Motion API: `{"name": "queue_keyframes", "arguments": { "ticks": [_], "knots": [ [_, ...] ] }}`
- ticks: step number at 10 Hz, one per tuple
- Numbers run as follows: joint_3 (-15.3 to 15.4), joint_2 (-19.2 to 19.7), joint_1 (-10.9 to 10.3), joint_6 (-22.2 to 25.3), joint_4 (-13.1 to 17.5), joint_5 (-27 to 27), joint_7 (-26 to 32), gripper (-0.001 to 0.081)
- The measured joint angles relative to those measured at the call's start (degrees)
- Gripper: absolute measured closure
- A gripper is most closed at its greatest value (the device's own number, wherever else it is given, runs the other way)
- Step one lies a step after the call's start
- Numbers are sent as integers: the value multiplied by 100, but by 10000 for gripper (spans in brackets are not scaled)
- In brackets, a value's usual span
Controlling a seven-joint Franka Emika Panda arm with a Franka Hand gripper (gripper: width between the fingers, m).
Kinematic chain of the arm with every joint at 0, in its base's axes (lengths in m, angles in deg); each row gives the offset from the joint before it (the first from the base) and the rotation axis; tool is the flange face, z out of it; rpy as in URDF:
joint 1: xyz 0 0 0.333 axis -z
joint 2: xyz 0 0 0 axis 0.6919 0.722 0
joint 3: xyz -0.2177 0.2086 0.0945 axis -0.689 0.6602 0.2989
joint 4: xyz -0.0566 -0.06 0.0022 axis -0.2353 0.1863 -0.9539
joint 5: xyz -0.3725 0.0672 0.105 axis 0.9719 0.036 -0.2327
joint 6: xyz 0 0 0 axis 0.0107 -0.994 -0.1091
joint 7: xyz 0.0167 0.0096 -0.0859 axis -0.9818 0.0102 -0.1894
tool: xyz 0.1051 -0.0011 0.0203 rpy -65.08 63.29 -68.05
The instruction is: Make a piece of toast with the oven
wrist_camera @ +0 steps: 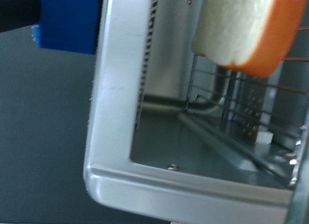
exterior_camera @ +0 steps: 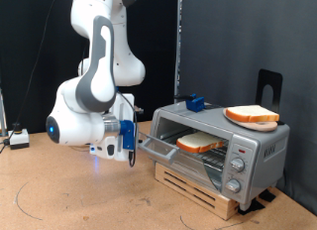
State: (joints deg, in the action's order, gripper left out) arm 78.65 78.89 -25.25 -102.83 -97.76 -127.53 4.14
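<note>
Toast (exterior_camera: 200,142) lies on the rack (exterior_camera: 203,151) inside the oven (exterior_camera: 223,141), whose door (exterior_camera: 156,147) hangs open toward the exterior view's left. A second slice (exterior_camera: 252,115) sits on a pale pink plate (exterior_camera: 260,124) on the oven's roof, beside a small blue block (exterior_camera: 195,102). The gripper (exterior_camera: 130,151) is just beside the door's outer edge; its fingers are small and partly hidden by the hand, but they are spread wide open. The wrist view shows no fingertips, only the oven's frame (wrist_camera: 116,108), wire rack (wrist_camera: 246,103), blurred blue block (wrist_camera: 68,21) and the slice on the rack (wrist_camera: 237,26), cut off at the edge. Two knobs (exterior_camera: 237,165) face front; the oven stands on a wooden pallet (exterior_camera: 203,187).
</note>
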Motion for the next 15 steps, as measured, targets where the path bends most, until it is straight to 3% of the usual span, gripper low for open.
{"name": "queue_keyframes", "arguments": {
  "ticks": [7, 10, 12, 15],
  "knots": [
    [477, -1394, -187, -163, -950, -147, -823, -3],
    [652, -2075, -195, -713, -1353, -342, -1229, -3],
    [574, -2084, -39, -1211, -1308, -248, -1293, -3],
    [494, -1798, 159, -1783, -1053, 33, -1293, -3]
  ]
}}
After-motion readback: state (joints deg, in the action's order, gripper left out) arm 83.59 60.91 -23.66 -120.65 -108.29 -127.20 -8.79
